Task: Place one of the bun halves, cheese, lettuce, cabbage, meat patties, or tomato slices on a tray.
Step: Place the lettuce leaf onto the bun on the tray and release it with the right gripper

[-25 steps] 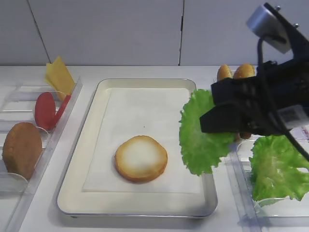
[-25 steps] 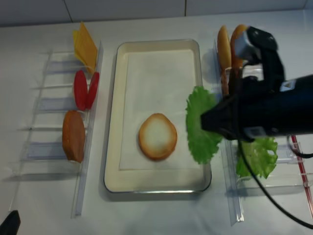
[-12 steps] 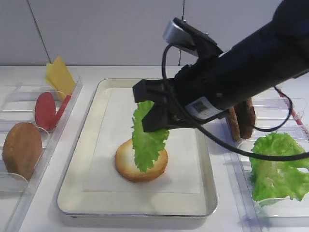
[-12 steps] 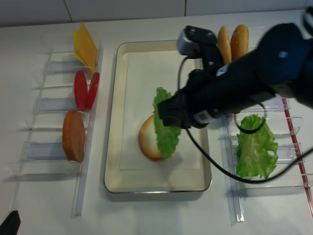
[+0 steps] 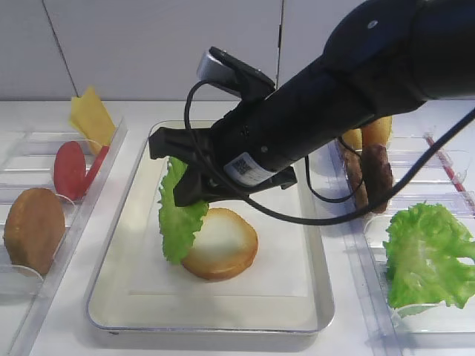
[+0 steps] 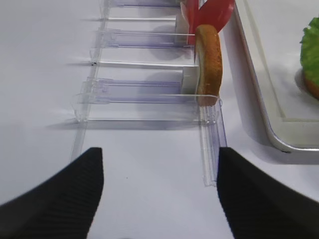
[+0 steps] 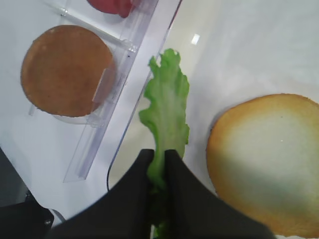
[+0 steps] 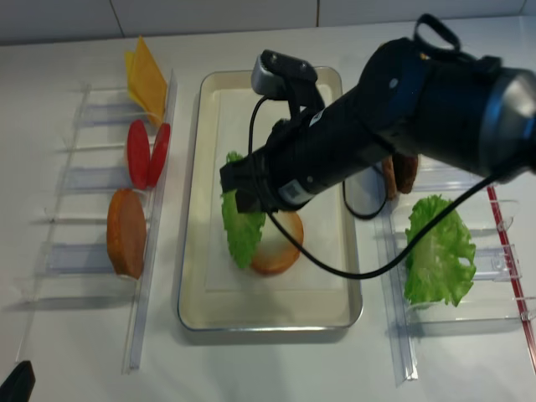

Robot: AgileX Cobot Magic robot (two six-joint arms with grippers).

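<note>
While my right hand [image 7: 158, 162] is pinched shut on the lettuce [image 5: 180, 215], the leaf hangs edge-down from my fingertips [image 7: 137, 172] over the tray [image 5: 133, 222], its lower tip close to the paper liner [image 5: 185, 167]. Just right of the leaf on that liner lies a bun half [image 5: 223, 248], pale toasted face up, and the leaf's edge overlaps the bun's left rim in the high views; I cannot tell whether they touch. My right arm [image 8: 402, 109] reaches across the tray from its right side.

Left of the tray, clear plastic holders [image 8: 92, 180] stand on the white worktop [image 8: 84, 352]: nearest a brown round disc [image 5: 31, 228] on edge, then tomato slices [image 5: 73, 169], then cheese [image 5: 90, 115] farthest back. My left hand [image 6: 159, 194] hovers over the worktop well left of the tray, its two dark fingers [image 6: 60, 191] spread wide apart with nothing between them.

Right of the tray, another green leaf [image 5: 429, 256] rests in a holder, with meat patties [image 5: 377, 172] behind it and upright bun halves [image 5: 371, 133] beyond those.
</note>
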